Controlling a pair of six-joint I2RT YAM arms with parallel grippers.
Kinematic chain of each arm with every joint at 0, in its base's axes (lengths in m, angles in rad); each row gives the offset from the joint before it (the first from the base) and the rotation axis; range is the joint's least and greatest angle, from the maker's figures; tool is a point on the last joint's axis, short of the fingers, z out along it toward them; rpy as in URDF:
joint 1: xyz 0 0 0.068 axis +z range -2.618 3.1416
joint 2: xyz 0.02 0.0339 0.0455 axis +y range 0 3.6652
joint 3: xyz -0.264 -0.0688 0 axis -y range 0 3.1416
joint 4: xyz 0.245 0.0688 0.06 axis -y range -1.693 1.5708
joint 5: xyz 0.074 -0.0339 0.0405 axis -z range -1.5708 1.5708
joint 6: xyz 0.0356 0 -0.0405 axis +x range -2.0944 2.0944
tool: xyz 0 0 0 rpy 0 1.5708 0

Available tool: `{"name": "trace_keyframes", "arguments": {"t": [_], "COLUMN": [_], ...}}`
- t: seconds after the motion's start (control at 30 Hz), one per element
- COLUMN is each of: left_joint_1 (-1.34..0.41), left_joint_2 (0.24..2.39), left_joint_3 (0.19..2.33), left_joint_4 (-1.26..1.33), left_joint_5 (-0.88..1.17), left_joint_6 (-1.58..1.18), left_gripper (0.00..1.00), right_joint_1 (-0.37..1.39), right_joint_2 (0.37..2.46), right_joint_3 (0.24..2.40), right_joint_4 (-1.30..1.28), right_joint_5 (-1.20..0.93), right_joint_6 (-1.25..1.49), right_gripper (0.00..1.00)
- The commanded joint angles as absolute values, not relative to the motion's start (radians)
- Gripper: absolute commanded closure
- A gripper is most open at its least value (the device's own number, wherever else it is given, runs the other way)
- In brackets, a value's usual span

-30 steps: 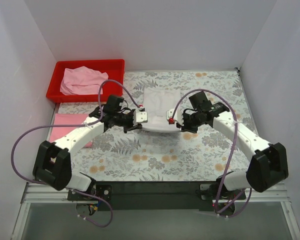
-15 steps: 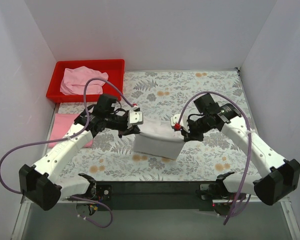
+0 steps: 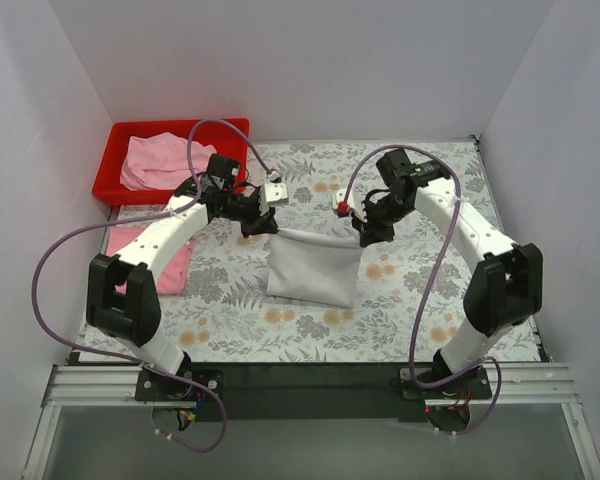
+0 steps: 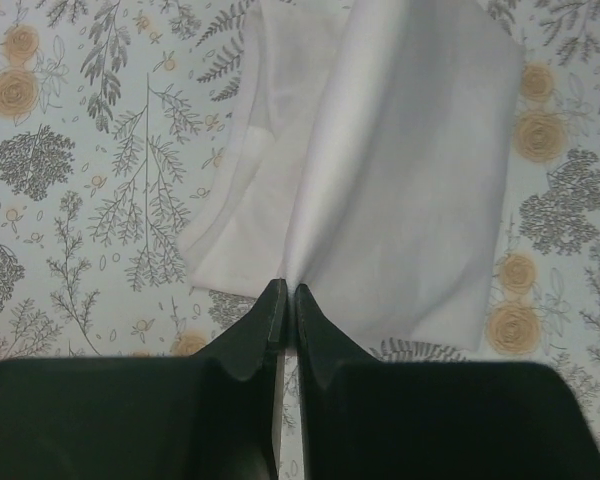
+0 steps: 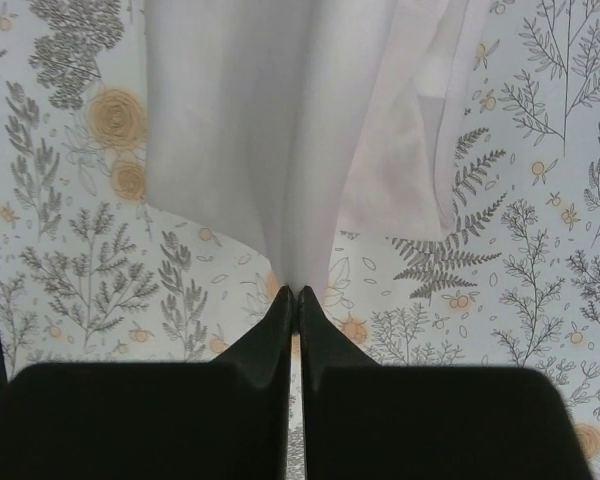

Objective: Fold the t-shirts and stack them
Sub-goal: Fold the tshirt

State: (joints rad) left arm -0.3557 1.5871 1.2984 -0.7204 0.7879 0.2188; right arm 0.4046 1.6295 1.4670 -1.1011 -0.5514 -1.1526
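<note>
Both my grippers are pinched closed on the white t-shirt (image 3: 313, 270), one at each upper corner. My left gripper (image 3: 269, 228) has the left corner and my right gripper (image 3: 364, 236) the right. The cloth hangs between them at the centre of the frame, with its top edge pulled nearly straight. In each wrist view the fabric runs straight out from between the closed black fingertips (image 4: 272, 300) (image 5: 278, 305). I cannot tell whether the lower hem touches the surface.

In the upper left sits the red bin (image 3: 115, 140) with a crumpled pink t-shirt (image 3: 160, 160) inside. Below it, at the left edge, lies a folded pink t-shirt (image 3: 125, 240), partly covered by my left arm. Purple cables (image 3: 50, 290) loop off both arms, clear of the cloth.

The table (image 3: 420, 320) wears a floral print of grey ferns and orange blooms. Plain white walls (image 3: 310, 70) close it in on three sides.
</note>
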Motion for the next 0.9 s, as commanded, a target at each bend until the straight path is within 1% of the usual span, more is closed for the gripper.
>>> {"name": "trace_keyframes", "arguments": {"t": [0.0,0.13,0.33,0.53,0.8,0.87], "left_joint_1": [-0.321,-0.299,-0.276,-0.262,-0.253,-0.252], "left_joint_2": [1.65,1.781,1.891,1.985,2.016,2.034], "left_joint_3": [1.377,1.432,1.488,1.542,1.517,1.517], "left_joint_4": [-0.701,-0.666,-0.592,-0.554,-0.491,-0.476], "left_joint_5": [0.818,0.819,0.801,0.787,0.755,0.739], "left_joint_6": [0.276,0.291,0.29,0.284,0.267,0.247], "left_gripper": [1.0,1.0,1.0,1.0,1.0,0.97], "right_joint_1": [0.368,0.335,0.31,0.298,0.299,0.299], "right_joint_2": [1.718,1.865,2.024,2.123,2.201,2.217], "right_joint_3": [1.548,1.646,1.784,1.891,1.974,1.982], "right_joint_4": [-1.118,-1.12,-1.12,-1.118,-1.115,-1.109], "right_joint_5": [-0.542,-0.538,-0.535,-0.519,-0.511,-0.506], "right_joint_6": [-1.221,-1.247,-1.264,-1.267,-1.247,-1.226], "right_gripper": [0.99,0.99,0.99,0.99,0.99,0.99]}}
